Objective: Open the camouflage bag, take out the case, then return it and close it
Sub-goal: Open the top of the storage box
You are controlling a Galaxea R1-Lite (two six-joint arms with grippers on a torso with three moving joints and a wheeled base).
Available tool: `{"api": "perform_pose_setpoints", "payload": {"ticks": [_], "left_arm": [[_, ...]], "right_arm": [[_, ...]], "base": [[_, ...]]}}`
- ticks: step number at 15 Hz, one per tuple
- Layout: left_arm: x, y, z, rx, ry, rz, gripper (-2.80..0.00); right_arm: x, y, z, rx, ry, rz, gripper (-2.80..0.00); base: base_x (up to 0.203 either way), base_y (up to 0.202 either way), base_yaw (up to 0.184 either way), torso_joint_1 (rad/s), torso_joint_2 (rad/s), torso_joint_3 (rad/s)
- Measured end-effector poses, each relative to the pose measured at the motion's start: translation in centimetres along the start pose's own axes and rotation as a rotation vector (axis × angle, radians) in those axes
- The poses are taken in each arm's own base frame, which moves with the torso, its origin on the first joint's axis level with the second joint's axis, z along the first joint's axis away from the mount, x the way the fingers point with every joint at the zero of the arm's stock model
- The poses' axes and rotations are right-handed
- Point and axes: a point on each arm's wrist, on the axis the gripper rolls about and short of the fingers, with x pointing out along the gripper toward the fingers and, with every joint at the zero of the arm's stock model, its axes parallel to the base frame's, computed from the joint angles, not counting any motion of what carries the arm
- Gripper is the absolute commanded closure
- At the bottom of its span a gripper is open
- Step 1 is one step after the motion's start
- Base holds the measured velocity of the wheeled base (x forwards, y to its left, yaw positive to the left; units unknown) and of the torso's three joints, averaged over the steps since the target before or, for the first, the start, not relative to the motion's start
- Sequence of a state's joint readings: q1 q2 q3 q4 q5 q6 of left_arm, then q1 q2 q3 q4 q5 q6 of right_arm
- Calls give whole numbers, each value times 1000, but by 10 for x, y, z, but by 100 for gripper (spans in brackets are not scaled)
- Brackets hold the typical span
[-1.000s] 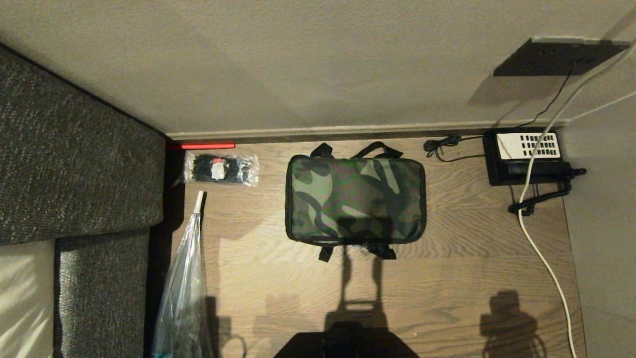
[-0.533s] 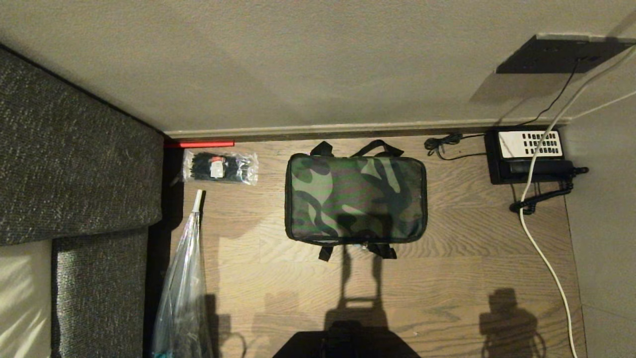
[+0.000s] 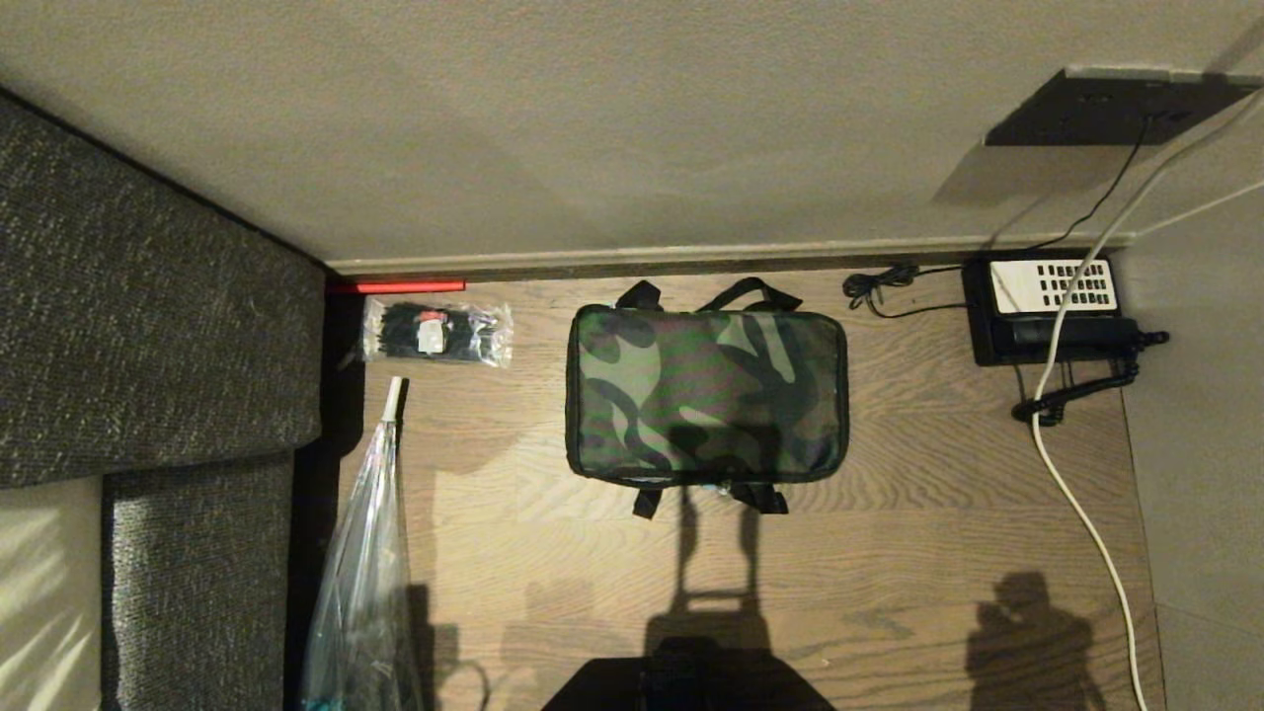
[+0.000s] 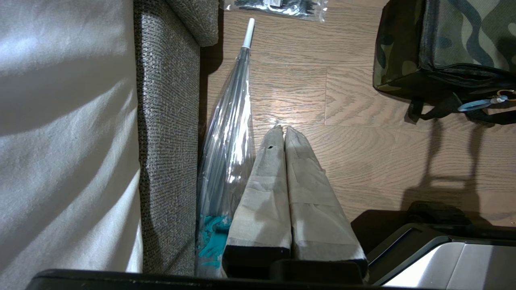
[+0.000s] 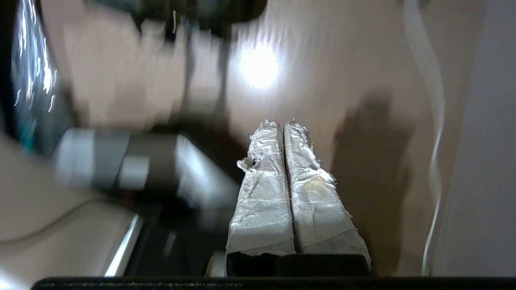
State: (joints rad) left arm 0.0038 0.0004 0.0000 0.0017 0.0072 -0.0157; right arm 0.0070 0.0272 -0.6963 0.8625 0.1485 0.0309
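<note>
Saw camouflage bag lying flat on wooden floor, zipped shut, mid-frame in my head view, near skirting board. Clear packet of black ties lay to its left, folded clear umbrella beside grey sofa. Black telephone sat at far right, white cable running past it. Case not visible to me. Left gripper hung above floor next to umbrella, fingers pressed together, holding nothing. Right gripper over bare floor, wrapped fingers likewise pressed together, empty; its view was smeared.
</note>
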Motion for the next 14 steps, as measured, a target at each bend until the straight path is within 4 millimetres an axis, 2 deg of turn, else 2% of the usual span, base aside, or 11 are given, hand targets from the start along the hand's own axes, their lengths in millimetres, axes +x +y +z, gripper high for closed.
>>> {"api": "perform_pose_setpoints", "payload": {"ticks": [2, 3, 5, 7, 9, 11, 12, 14], "left_arm": [[0, 0, 0, 0, 0, 0, 0], [0, 0, 0, 0, 0, 0, 0], [0, 0, 0, 1, 0, 0, 0], [0, 0, 0, 0, 0, 1, 0], [0, 0, 0, 0, 0, 0, 0], [0, 0, 0, 1, 0, 0, 0], [0, 0, 0, 1, 0, 0, 0], [0, 0, 0, 1, 0, 0, 0]], "right_arm": [[5, 0, 21, 52, 99, 20, 0], [17, -1, 38, 76, 144, 27, 0], [64, -6, 74, 110, 272, 50, 0], [129, -14, 92, 104, 400, 82, 0], [203, -20, 87, 100, 515, 123, 0], [269, -19, 67, 116, 598, 165, 0], [299, -15, 56, 125, 609, 188, 0], [345, 1, 37, 148, 579, 248, 0]], "base": [[0, 0, 0, 0, 0, 0], [0, 0, 0, 0, 0, 0], [0, 0, 0, 0, 0, 0], [0, 0, 0, 0, 0, 0], [0, 0, 0, 0, 0, 0], [0, 0, 0, 0, 0, 0], [0, 0, 0, 0, 0, 0], [0, 0, 0, 0, 0, 0]]}}
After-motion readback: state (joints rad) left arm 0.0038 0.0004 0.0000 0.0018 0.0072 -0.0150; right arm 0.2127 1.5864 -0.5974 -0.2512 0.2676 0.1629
